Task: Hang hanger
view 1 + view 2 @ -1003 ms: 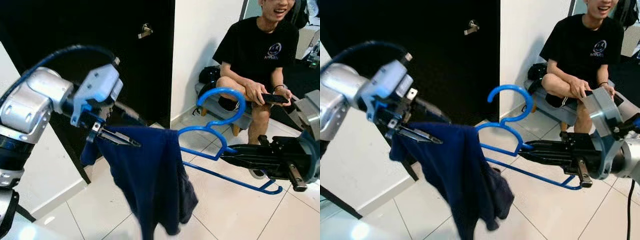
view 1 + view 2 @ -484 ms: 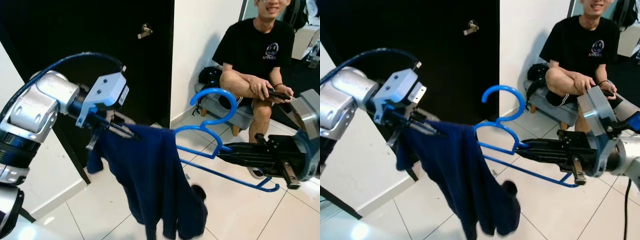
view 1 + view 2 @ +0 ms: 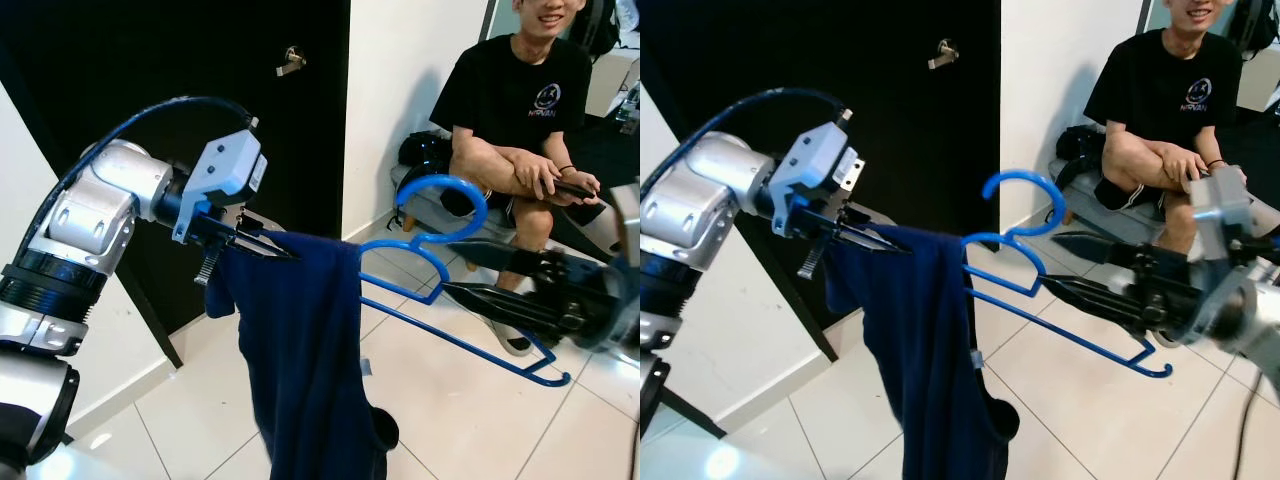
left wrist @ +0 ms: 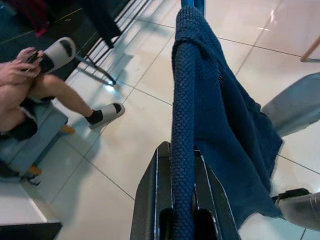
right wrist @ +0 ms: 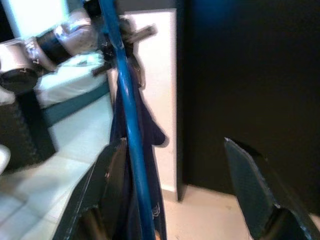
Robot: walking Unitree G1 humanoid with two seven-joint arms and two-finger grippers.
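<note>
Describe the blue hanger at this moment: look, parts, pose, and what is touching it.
The blue hanger looks like thin glossy plastic, with a round open hook on top, sloped shoulders and a long lower bar ending in a small upturned tip. It is held in mid-air, tilted, its bar slanting down toward the robot's right. A navy garment hangs over its left shoulder. The right gripper is open, the bar resting against one finger. The left gripper pinches the garment.

The garment (image 3: 300, 360) runs off the bottom edge; right end effector (image 3: 1090, 270) blurred.
</note>
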